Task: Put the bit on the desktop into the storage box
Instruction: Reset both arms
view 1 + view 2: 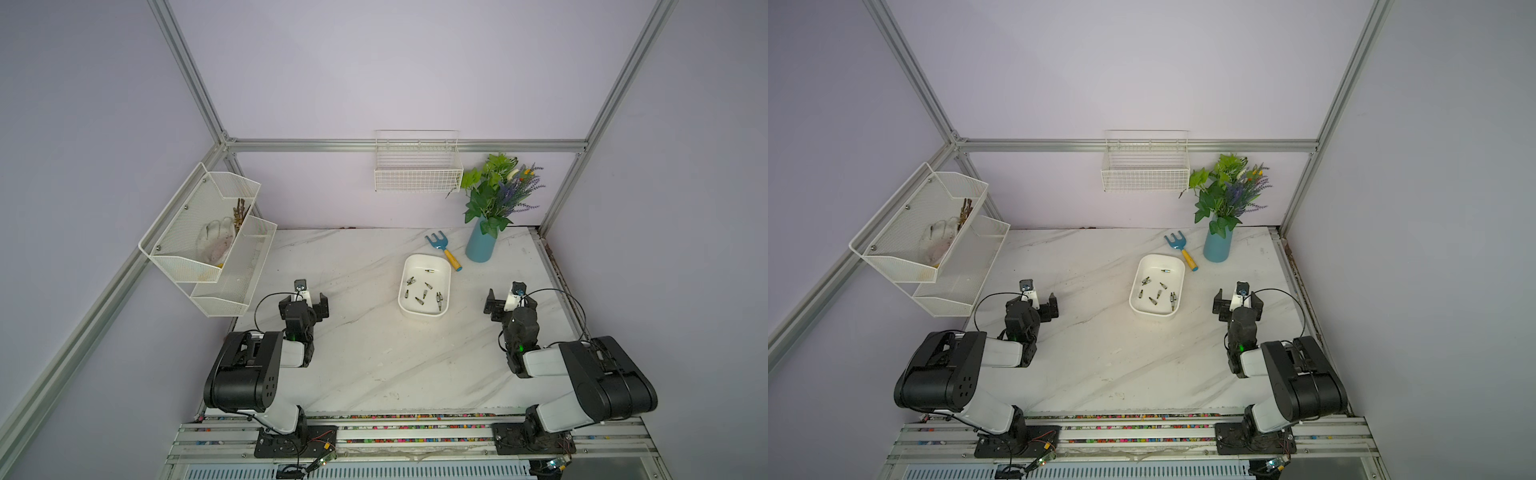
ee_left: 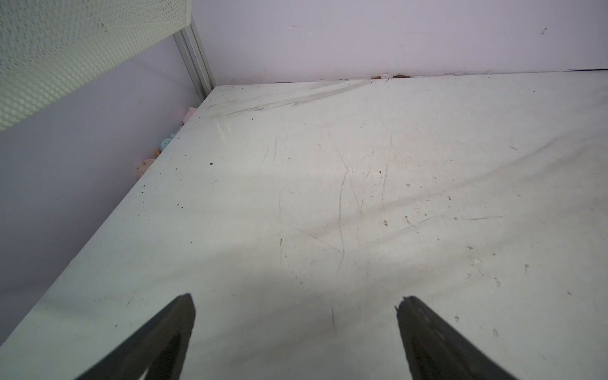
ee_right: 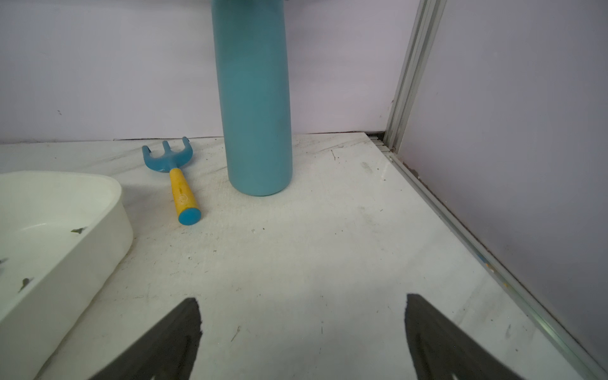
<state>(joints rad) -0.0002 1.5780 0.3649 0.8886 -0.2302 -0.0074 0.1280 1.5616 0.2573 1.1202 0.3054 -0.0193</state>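
Nearest, the left fingers (image 2: 171,335) hang spread and empty above the bench (image 1: 374,353). At centre the white storage box (image 1: 442,266) holds the bits (image 1: 428,286); a blue rake (image 1: 440,247) and vase (image 1: 480,245) sit behind. Rightward, the right fingers (image 3: 184,329) hang spread, empty.

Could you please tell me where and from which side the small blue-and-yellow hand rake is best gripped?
Take the hand rake by its yellow handle, mid-length, straight down with jaws across it. It lies flat on the desktop; the handle is straight, even and clear on both sides, unlike the curved tined head. The open right gripper is closer.
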